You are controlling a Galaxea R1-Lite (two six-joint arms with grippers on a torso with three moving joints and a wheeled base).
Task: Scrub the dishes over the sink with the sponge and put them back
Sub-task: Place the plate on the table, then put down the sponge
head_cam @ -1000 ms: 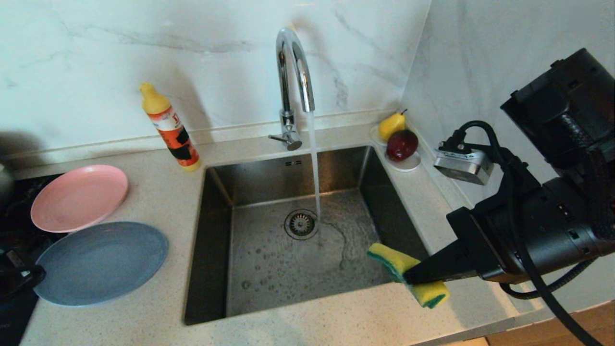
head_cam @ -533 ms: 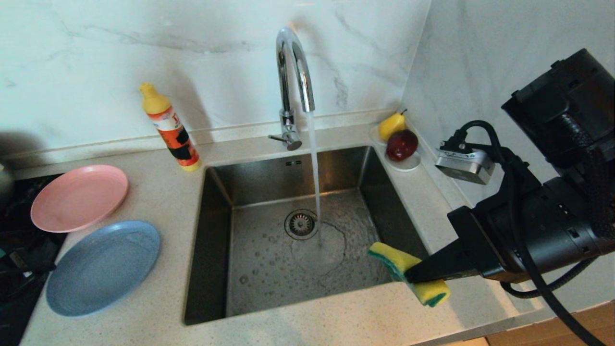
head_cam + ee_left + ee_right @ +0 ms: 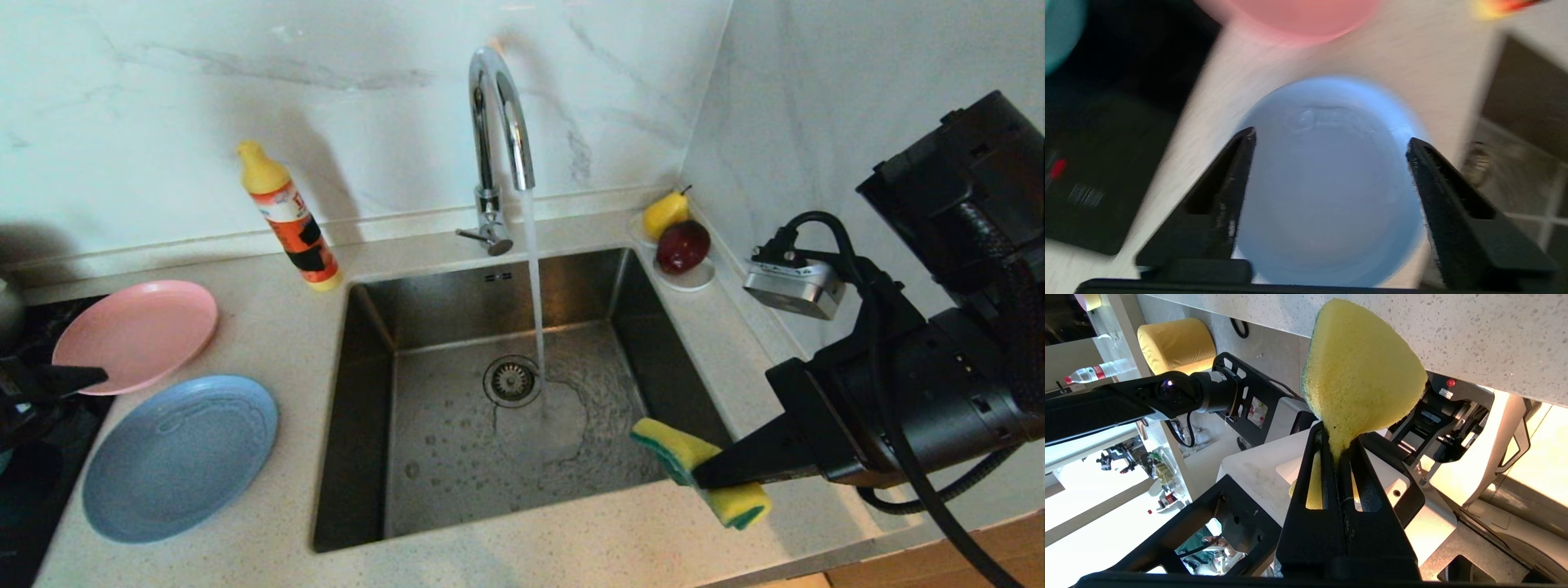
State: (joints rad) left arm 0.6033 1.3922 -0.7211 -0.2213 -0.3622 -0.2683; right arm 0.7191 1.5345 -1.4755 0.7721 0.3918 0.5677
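The light blue plate (image 3: 180, 457) lies flat on the counter left of the sink (image 3: 363, 425), with the pink plate (image 3: 135, 335) just behind it. My left gripper (image 3: 1331, 136) is open and empty above the blue plate (image 3: 1327, 196); in the head view only one of its fingers (image 3: 77, 377) shows at the far left edge. A teal bowl (image 3: 1059, 32) sits on the black hob. Over the sink's front right corner, my right gripper (image 3: 702, 478) is shut on the yellow sponge (image 3: 739, 500), pinching its middle (image 3: 1363, 367).
Water runs from the chrome tap (image 3: 498, 139) onto the basin floor beside the drain (image 3: 512, 380). An orange detergent bottle (image 3: 290, 220) stands behind the sink's left corner. A pear (image 3: 665, 214) and a red apple (image 3: 684, 245) rest on a white saucer (image 3: 694, 279) at the back right.
My left gripper has opened and let go of the blue plate, which now lies flat. The gripper has lifted back from it. The right arm with the sponge has stayed still.
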